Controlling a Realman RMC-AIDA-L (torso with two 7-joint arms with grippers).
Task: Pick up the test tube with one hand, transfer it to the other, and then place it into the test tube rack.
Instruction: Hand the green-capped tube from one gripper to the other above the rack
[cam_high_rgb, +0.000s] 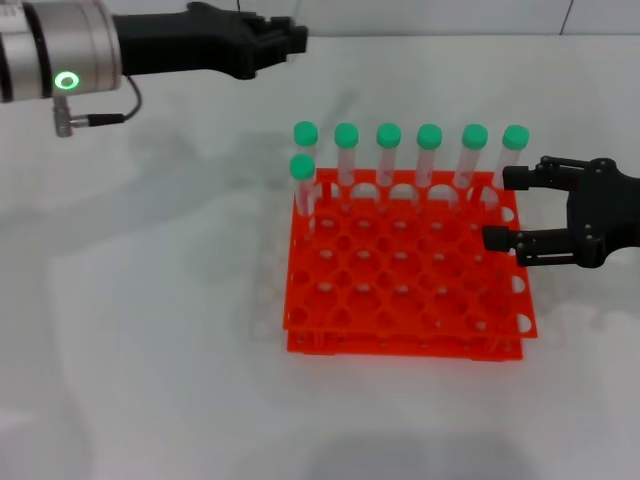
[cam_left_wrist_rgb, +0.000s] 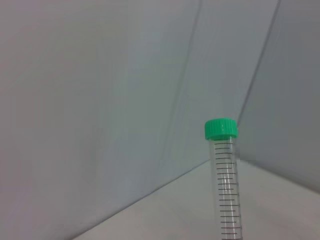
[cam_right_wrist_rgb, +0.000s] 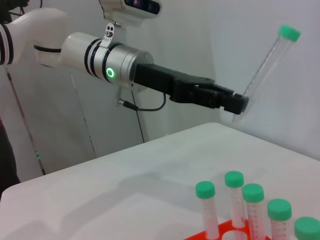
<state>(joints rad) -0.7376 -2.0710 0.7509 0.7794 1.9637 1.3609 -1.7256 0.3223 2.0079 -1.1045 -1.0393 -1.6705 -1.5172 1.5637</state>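
Nearest the robot, on the white table, sits the test tube rack, orange-red, 2 tiers, grid of round holes. Seven green-capped tubes stand upright in it: six across the far row, one in the next row at the robot's left end.

At the rack's right edge, approx. level w/ the far rows, hovers the right gripper, black; fingers spread apart, nothing between them, lower finger over the rack's right rim, upper finger just beside the rightmost tube.

Farther back & to the left, well apart from the rack, the left gripper reaches in from the left side on a white-grey arm w/ green light ring. Right wrist view shows it clamped on the bottom end of the test tube; the tube slants up & away from the fingertips, green cap at its free upper end. Left wrist view: same tube, graduation marks visible, cap on top, against plain wall. Tube is held in air, not over the rack, and apart from the right gripper.
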